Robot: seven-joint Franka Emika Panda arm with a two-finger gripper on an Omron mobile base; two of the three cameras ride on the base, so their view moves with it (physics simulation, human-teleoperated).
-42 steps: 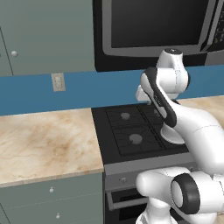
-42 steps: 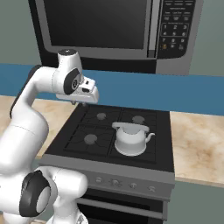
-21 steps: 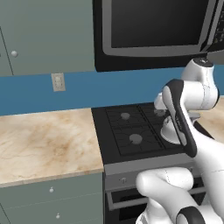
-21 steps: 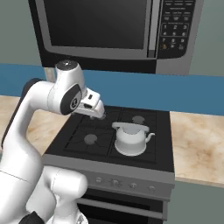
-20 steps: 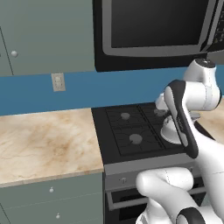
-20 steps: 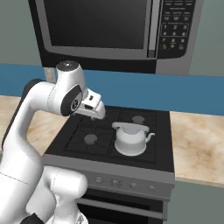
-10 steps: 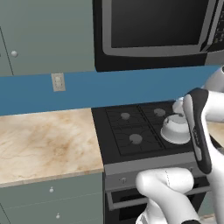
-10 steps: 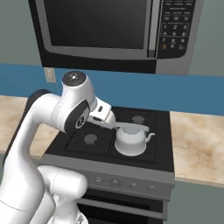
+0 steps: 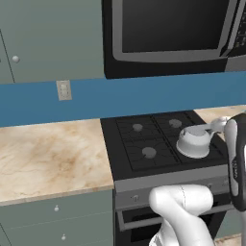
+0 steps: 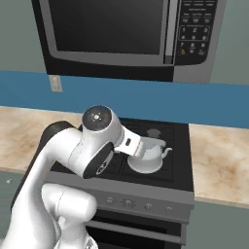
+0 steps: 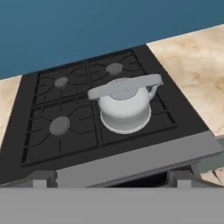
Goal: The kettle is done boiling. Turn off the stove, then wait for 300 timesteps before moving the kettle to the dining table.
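Hand view shows wide-open, empty fingers [image 11: 38, 178] before the squat silver-grey metal kettle [image 11: 125, 106]; descend squarely onto the front-panel knob.

Even, flat rendered light; sharp, no glare.
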